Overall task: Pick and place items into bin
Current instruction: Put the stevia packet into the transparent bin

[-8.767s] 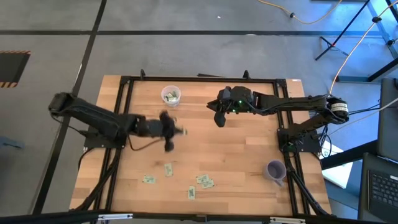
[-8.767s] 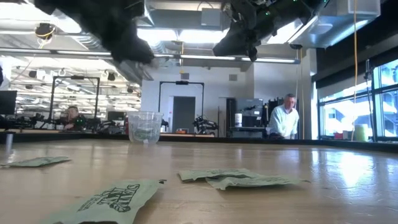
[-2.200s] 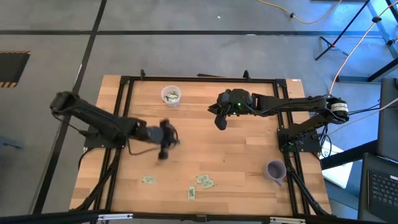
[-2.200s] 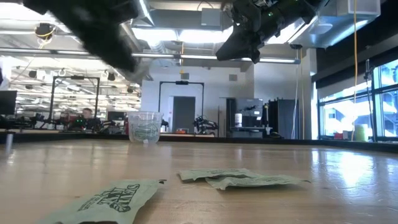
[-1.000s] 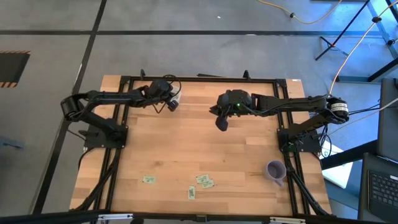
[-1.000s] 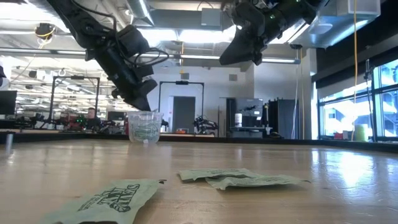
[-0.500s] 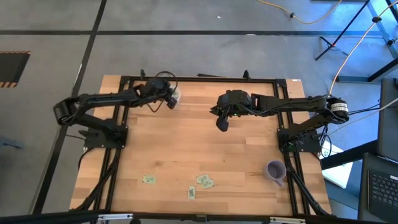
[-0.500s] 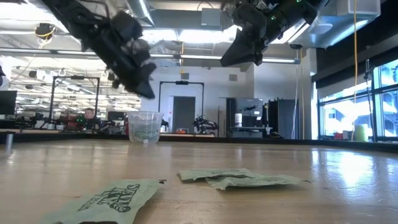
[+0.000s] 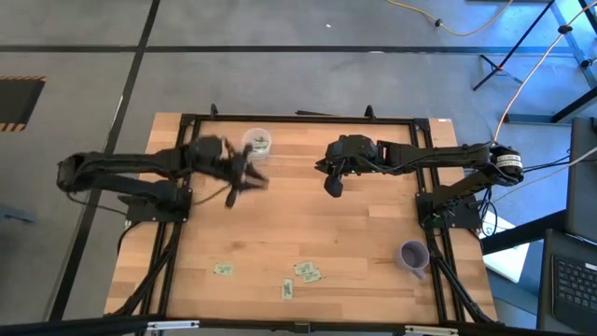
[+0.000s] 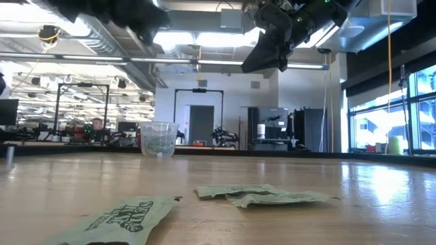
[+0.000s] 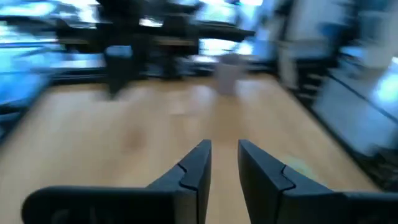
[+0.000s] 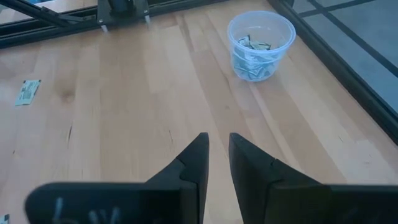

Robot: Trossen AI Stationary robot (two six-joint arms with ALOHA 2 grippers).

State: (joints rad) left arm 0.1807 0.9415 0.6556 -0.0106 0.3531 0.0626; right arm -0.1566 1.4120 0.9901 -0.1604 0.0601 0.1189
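Pale-green packets (image 9: 306, 272) lower centre: light, floppy, flat on counter (image 9: 354, 233) — pinch an edge; my left claw (image 11: 224, 163) slightly open, empty.

I see a light wooden plank surface (image 9: 354, 243) with a black metal frame (image 9: 298, 119) around its edges. The clear bin (image 9: 256, 142) stands on it near the far edge, packets inside. A purple cup (image 9: 413, 254) stands near the right edge, toward the front. Four pale green packets (image 9: 303, 272) lie flat near the front edge: two touching, one just beside them, one further left.
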